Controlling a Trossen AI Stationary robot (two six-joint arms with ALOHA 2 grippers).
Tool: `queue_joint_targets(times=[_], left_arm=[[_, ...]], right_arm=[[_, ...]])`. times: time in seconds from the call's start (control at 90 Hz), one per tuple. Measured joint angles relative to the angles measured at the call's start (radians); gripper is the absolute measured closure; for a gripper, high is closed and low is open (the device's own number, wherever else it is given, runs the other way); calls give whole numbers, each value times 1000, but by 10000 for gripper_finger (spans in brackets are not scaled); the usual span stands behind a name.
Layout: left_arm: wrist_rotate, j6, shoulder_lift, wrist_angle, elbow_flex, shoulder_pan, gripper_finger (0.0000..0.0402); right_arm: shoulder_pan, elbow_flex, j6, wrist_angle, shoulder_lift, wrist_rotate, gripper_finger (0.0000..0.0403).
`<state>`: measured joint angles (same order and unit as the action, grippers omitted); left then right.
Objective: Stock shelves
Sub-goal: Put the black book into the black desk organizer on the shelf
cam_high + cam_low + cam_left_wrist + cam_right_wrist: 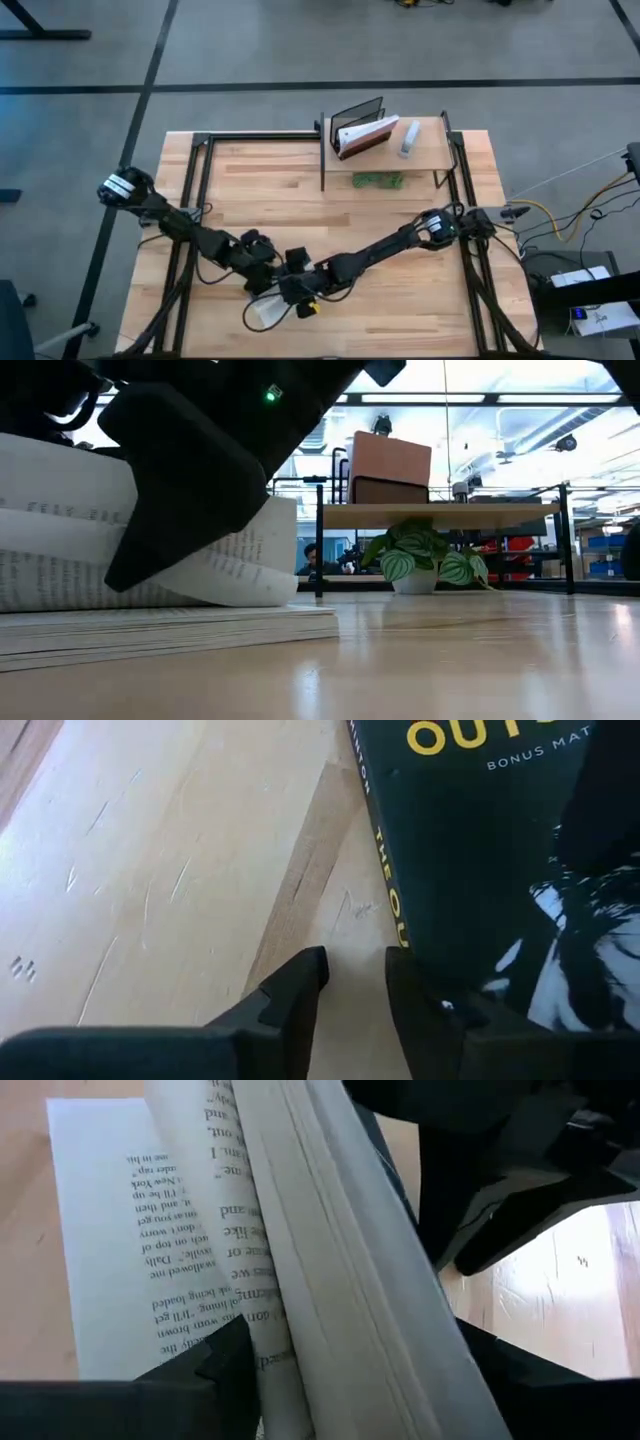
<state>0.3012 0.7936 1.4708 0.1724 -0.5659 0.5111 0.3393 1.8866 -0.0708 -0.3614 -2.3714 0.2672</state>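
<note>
High view: shelf [425, 150] far beyond tools [290, 285].

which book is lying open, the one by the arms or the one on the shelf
The book by the arms, at the table's near edge: its pages are fanned open, with the right tool among them. The book on the shelf stands closed.

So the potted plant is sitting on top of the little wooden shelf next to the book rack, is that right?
Not quite. The potted plant sits on the table under the shelf, not on top of it; the low view shows it beneath the board. The book rack is indeed on top, as the high view shows.
</note>
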Motion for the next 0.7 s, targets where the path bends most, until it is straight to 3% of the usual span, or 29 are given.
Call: queue_joint_targets(times=[0.356,0.533,0.7], left_arm=[[-1,0,0,-2,0,0,293],[-1,-3,0,-3,0,0,297],[0,-4,0,-3,0,0,302]], right_arm=[[0,0,10,8,0,79,144],[2,0,52,18,9,29,128],[3,0,107,20,11,-5,80]])
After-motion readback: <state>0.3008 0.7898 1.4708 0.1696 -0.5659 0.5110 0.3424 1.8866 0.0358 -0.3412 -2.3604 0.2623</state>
